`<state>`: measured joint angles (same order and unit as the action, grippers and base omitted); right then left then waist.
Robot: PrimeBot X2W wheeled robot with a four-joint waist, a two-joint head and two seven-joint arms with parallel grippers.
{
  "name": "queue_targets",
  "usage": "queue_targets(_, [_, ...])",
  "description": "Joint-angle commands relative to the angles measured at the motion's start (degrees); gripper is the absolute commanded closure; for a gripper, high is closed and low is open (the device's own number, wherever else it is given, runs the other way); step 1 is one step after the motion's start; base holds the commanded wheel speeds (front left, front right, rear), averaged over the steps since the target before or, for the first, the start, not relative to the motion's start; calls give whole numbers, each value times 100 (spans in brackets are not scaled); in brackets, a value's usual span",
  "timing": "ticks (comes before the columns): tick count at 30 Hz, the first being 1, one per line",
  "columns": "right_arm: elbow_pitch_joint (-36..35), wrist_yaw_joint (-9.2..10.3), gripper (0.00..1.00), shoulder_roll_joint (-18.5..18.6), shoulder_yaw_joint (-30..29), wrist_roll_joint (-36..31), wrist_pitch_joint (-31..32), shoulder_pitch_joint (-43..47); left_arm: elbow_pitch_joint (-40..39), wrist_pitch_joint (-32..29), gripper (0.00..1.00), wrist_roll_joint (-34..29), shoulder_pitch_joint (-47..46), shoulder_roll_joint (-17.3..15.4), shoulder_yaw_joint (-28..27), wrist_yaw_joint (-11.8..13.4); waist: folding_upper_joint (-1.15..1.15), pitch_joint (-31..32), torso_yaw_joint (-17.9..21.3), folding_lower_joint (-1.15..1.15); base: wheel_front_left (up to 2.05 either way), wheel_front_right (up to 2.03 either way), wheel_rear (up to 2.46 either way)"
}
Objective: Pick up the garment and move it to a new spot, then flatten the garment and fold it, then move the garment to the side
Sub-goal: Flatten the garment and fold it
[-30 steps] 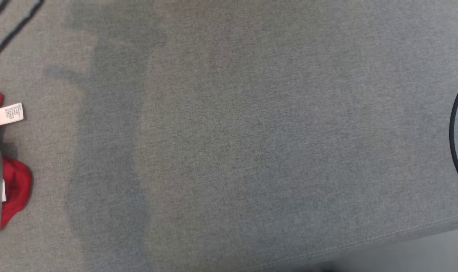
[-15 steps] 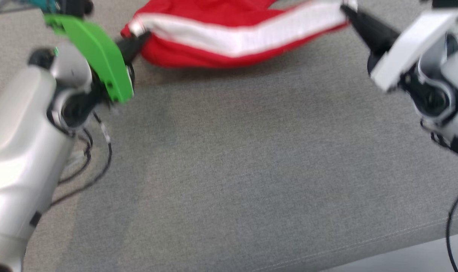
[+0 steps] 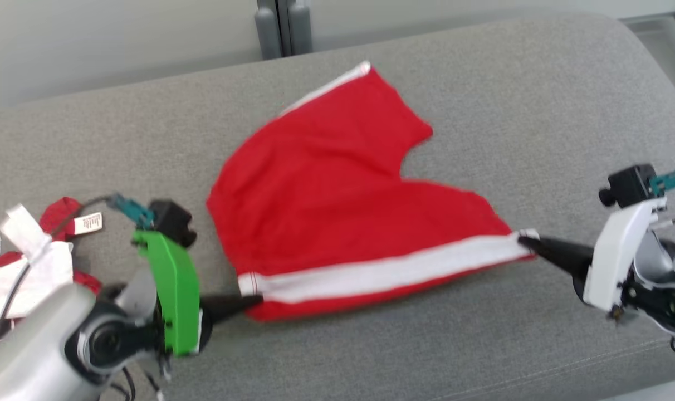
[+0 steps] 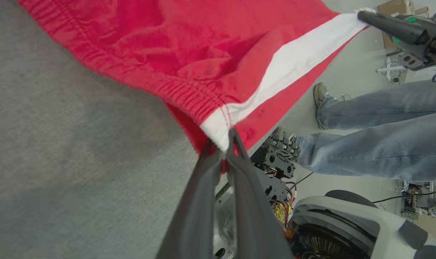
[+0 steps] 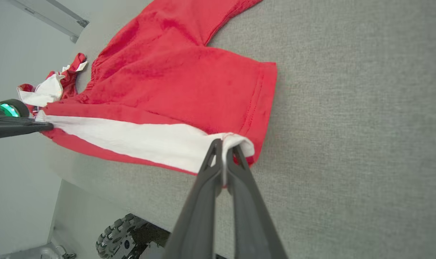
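- Head view: red shorts [image 3: 343,184] are spread on the grey upholstered cushion [image 3: 538,111], with the white side stripe [image 3: 382,270] along the near edge.
- The left end effector [image 3: 248,303] is closed on the waistband end of the stripe, at the near left. The right end effector [image 3: 524,242] is closed on the leg-hem end, at the right. The stripe is held stretched between them.
- A pile of red and white clothes [image 3: 25,262] is seen at the far left of the cushion, apart from the shorts.
- Left wrist view: the fingers are pinched shut on the white stripe at the ribbed waistband. A person's legs in jeans [image 4: 376,151] are seen on the floor beyond the cushion edge.
- Right wrist view: the fingers are clamped on the folded white hem corner. The rest of the shorts lies flat on the cushion.
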<state>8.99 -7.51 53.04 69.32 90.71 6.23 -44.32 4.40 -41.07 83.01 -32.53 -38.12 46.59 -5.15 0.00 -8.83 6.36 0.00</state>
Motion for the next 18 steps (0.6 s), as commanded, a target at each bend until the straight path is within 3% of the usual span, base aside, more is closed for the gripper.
queue_targets(1, [-106,4,100,121,45,106,144,164,-208,-105,100,123,225,-161,43,87,0,218,-61,0,0,0,0])
queue_targets(9, [-628,3,100,608,19,567,716,117,-1098,-140,100,295,505,-489,-54,477,0,176,-209,0,0,0,0])
queue_targets(14, [-587,3,100,579,-160,950,1216,-261,-1072,-347,100,428,52,-297,-165,583,0,-109,-389,0,0,0,0])
queue_targets(18, [-298,1,100,582,-281,1232,1898,-792,-836,-655,100,685,-508,-120,-362,844,0,-609,-545,0,0,0,0])
